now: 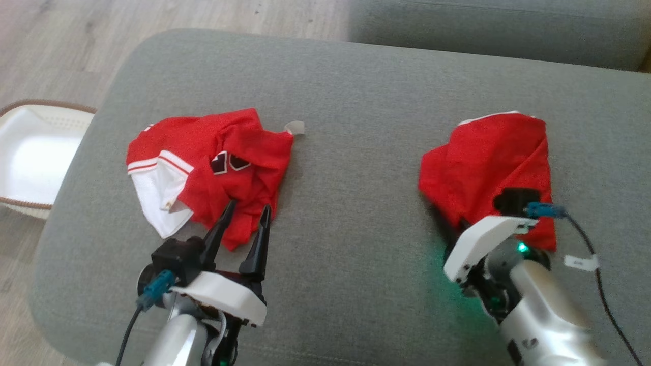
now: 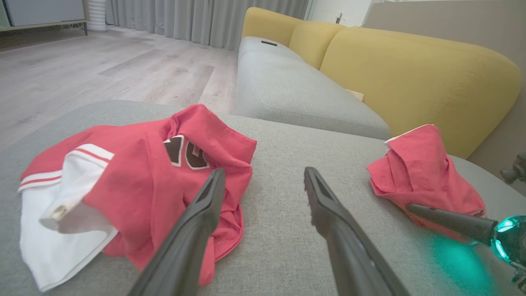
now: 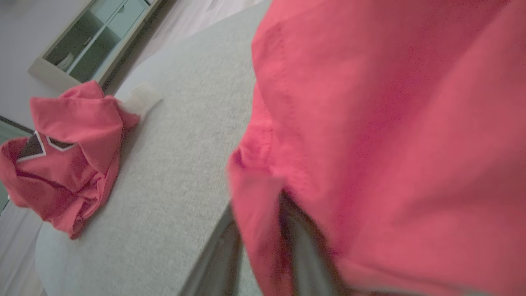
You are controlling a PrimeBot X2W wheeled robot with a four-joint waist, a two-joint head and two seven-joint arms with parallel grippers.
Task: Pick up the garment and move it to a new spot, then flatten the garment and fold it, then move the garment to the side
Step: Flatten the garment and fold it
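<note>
Two red garments lie on the grey ottoman (image 1: 356, 86). At the left is a crumpled red and white jersey (image 1: 234, 168) (image 2: 144, 172) (image 3: 70, 164) with dark numerals. My left gripper (image 1: 248, 206) (image 2: 264, 172) hovers open at its near edge, one finger over the cloth, holding nothing. At the right lies a folded red garment (image 1: 488, 157) (image 2: 423, 176) (image 3: 390, 123). My right gripper (image 3: 263, 246) is at its near edge, fingers close together with a fold of the red cloth between them. The right wrist housing (image 1: 483, 239) hides that grip in the head view.
A white basket (image 1: 30, 157) with a brown rim stands on the wood floor left of the ottoman. A grey sofa seat (image 1: 498, 25) with yellow back cushions (image 2: 411, 70) runs behind it. A small white tag (image 1: 295, 127) lies beside the jersey.
</note>
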